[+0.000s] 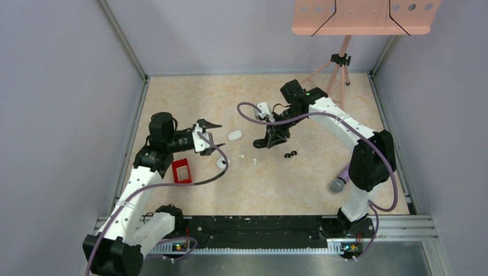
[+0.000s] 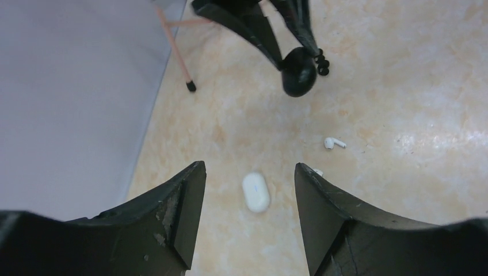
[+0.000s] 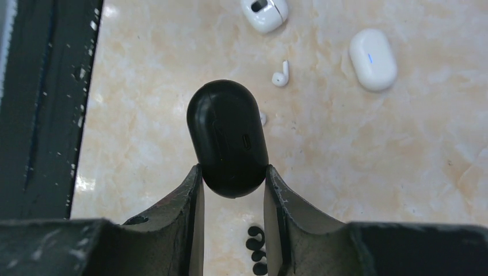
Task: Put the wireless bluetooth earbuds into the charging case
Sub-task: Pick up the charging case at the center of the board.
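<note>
Right tool [image 3: 232, 172] pinches black case [image 3: 227, 132]; left tool [image 2: 248, 169] spread, empty, over white case [image 2: 256, 191]; earbuds [image 3: 280, 75] loose on surface [image 3: 374, 172], 0 seen inserted.

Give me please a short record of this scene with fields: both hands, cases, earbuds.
left hand: open, empty, facing the closed white case
right hand: shut on the black charging case
open white case: on the table
white earbud: loose on the table
black earbuds: loose on the table, not in the case
</note>
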`<state>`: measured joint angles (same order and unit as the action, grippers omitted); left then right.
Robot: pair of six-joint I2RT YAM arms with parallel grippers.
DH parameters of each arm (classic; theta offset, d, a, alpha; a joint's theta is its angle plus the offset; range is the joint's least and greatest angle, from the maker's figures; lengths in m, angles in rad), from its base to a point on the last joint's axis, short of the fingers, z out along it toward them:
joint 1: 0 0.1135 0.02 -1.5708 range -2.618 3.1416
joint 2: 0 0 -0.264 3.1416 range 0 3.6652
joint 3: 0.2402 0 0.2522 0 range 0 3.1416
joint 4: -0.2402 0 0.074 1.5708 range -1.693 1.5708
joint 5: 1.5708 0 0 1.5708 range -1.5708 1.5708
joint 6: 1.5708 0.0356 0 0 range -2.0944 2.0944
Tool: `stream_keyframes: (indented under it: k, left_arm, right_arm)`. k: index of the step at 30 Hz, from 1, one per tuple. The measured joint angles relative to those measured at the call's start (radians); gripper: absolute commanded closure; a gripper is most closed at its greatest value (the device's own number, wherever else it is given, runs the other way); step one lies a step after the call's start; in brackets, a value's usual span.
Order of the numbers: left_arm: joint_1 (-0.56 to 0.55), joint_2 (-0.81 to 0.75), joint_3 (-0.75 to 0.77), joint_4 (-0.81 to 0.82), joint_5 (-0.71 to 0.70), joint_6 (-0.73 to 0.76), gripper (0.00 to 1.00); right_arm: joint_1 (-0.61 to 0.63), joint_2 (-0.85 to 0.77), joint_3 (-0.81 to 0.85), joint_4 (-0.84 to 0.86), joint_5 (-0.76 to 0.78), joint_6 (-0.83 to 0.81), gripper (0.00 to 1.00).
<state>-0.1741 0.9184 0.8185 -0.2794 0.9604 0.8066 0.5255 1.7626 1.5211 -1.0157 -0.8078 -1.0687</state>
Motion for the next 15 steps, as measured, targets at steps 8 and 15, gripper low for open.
stream_keyframes:
  k: [8, 15]
  left_arm:
    - [-0.09, 0.149, 0.083, -0.131, 0.135, 0.404, 0.41]
    - [-0.117, 0.214, 0.147, -0.122, 0.163, 0.402, 0.42]
  right_arm:
    - [0.001, 0.0, 0.145, -0.061, -0.086, 0.134, 0.94]
    - [0.001, 0.006, 0.282, -0.079, -0.114, 0.24, 0.94]
